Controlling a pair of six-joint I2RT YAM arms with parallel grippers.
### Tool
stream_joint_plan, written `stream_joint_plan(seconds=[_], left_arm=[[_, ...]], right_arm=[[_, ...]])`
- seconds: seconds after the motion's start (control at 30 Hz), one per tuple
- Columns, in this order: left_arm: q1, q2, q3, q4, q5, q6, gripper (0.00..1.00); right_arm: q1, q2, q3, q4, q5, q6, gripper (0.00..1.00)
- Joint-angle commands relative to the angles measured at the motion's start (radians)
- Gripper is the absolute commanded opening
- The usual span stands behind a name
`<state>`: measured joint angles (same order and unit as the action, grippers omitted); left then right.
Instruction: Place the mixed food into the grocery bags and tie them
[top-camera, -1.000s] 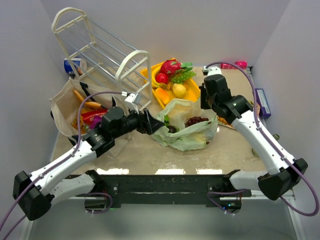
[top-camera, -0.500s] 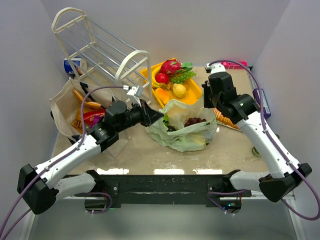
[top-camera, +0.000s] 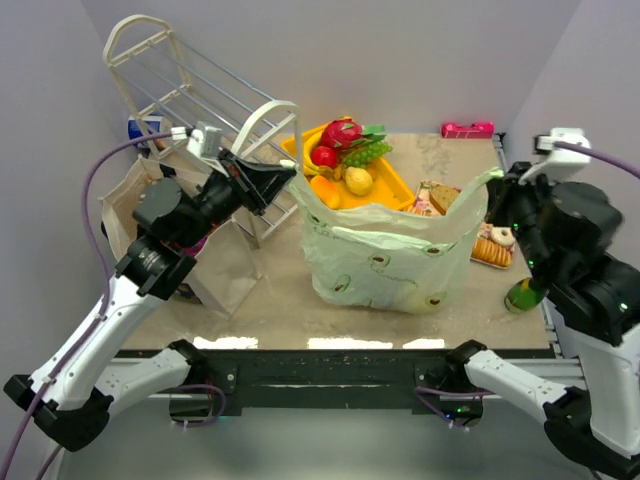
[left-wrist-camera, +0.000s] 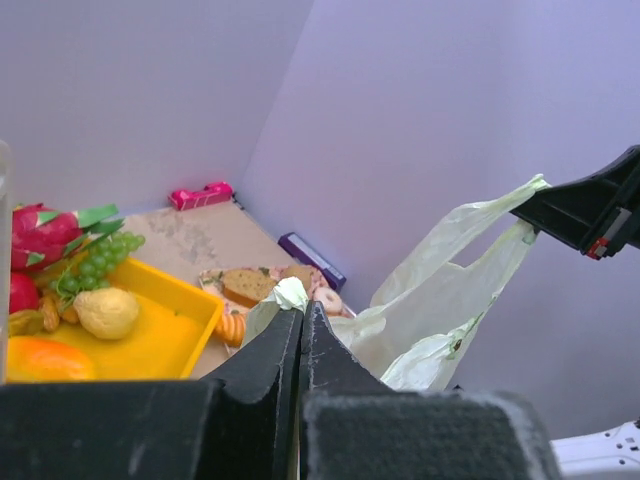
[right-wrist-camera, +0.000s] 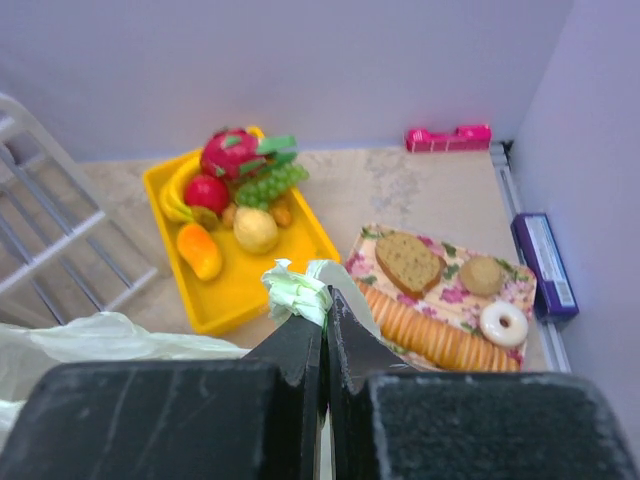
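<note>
The pale-green plastic grocery bag (top-camera: 375, 255) stands upright in the middle of the table, stretched wide between both arms. My left gripper (top-camera: 291, 181) is shut on its left handle (left-wrist-camera: 290, 293), raised above the table. Over on the right, my right gripper (top-camera: 492, 181) is shut on the other handle (right-wrist-camera: 297, 288). The bag's contents are hidden behind its walls. The beige tote (top-camera: 225, 272) stands at the left, mostly covered by my left arm. Toy fruits (top-camera: 345, 150) lie on the yellow tray (top-camera: 395, 182) behind the bag.
A white wire rack (top-camera: 190, 90) lies at the back left. A floral plate (right-wrist-camera: 440, 280) with bread, crackers and doughnuts sits at the right. A purple box (right-wrist-camera: 545, 262), a pink item (top-camera: 468, 129) and a green item (top-camera: 522, 295) lie along the right side.
The left gripper closed on the bag's left handle. Both arms then rose and moved apart, pulling the slumped bag upright and taut.
</note>
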<state>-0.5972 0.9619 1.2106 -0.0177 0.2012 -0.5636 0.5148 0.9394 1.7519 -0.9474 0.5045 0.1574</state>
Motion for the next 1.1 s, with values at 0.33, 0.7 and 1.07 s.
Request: stream_joint_plan(seconds=[0.33, 0.7, 1.07], left_arm=[[0.011, 0.083, -0.158, -0.037, 0.092, 0.180, 0.00], [0.079, 0.094, -0.022, -0.134, -0.020, 0.274, 0.00], [0.079, 0.101, 0.035, -0.203, 0.133, 0.448, 0.32]], right_arm=[[-0.002, 0.058, -0.256, 0.045, -0.056, -0.018, 0.00], [-0.004, 0.196, -0.187, 0.148, -0.188, -0.032, 0.00], [-0.002, 0.182, -0.074, 0.070, -0.227, -0.061, 0.91]])
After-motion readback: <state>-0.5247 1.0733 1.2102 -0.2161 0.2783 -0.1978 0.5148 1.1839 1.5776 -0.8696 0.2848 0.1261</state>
